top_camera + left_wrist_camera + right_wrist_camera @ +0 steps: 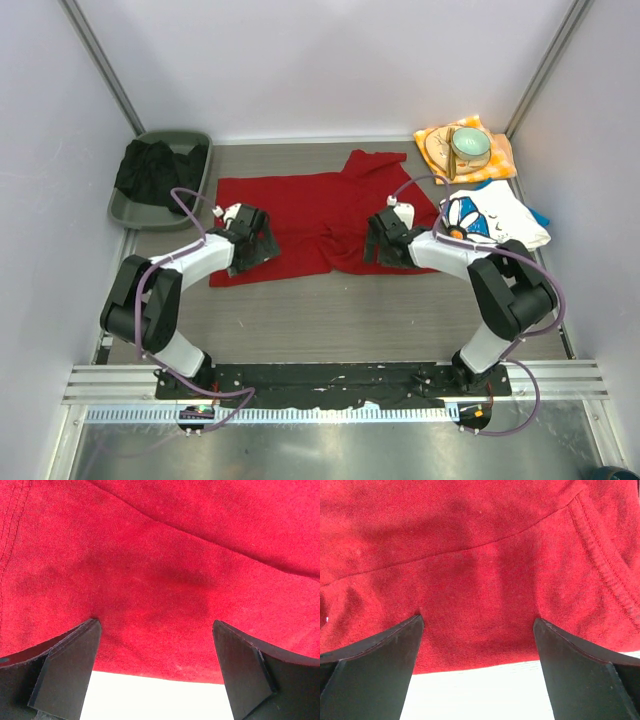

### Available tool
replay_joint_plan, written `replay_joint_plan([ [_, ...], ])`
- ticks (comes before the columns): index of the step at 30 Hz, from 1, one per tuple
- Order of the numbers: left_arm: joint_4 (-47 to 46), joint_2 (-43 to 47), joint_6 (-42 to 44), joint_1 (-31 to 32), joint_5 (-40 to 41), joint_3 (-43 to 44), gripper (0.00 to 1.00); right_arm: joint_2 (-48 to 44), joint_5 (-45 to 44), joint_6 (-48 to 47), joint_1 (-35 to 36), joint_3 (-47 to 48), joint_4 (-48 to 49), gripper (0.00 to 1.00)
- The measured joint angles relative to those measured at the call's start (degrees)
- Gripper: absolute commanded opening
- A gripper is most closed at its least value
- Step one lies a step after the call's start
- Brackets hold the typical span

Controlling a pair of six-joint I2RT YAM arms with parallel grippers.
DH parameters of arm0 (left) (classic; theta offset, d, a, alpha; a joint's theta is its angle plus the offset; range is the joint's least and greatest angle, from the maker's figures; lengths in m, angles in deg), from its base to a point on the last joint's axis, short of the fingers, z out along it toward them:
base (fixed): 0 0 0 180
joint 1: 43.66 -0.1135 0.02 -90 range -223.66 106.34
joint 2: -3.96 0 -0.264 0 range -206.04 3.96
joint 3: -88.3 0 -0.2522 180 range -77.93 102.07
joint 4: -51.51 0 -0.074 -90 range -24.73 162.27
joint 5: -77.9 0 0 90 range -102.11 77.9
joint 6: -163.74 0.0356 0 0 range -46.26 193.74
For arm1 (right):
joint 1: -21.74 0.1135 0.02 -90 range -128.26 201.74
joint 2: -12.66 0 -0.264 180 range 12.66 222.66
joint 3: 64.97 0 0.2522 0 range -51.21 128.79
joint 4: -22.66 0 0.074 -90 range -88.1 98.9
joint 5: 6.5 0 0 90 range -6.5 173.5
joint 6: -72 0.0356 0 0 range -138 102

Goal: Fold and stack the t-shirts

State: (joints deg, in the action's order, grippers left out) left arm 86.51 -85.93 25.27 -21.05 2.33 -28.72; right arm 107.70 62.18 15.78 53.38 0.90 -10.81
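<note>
The table (pixel 330 310) carries a red t-shirt (pixel 320 215) spread flat at its centre, with one sleeve pointing toward the far edge. A printed t-shirt (pixel 490 215), white with a blue daisy, lies crumpled just beside it at the right. At the far left a tray (pixel 175 135) holds a black cloth (pixel 155 170). At the far right an orange cloth (pixel 500 155) bears a bowl (pixel 470 145).

The left tool (pixel 155 625) and the right tool (pixel 477 620) sit over the red t-shirt's near hem, jaws spread wide, holding nothing.
</note>
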Motion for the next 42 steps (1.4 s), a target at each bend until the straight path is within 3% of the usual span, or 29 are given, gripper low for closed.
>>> replay_joint_plan([
  [7,1.18,0.63,0.98,0.28,1.62,-0.72,1.00,-3.26,-0.31,0.87,0.00,-3.61,0.90,0.97],
  [20,8.68,11.78,-2.91,1.07,2.86,-9.81,1.00,-15.69,0.52,8.59,3.52,-11.52,-12.72,0.97],
  [28,16.83,25.70,-7.87,4.46,2.89,-15.19,1.00,-26.91,-0.37,14.86,13.14,-15.10,-22.03,1.00],
  [34,23.71,38.66,-8.68,5.53,2.91,-12.41,1.00,-39.06,0.50,16.15,17.90,-11.30,-23.30,1.00],
  [37,24.96,40.83,-8.50,5.53,3.23,-8.02,1.00,-38.18,1.55,15.93,19.04,-8.26,-20.24,1.00],
  [42,24.63,38.45,-7.96,5.53,4.87,-3.78,1.00,-27.74,6.75,14.93,22.56,-6.27,-10.32,1.00],
])
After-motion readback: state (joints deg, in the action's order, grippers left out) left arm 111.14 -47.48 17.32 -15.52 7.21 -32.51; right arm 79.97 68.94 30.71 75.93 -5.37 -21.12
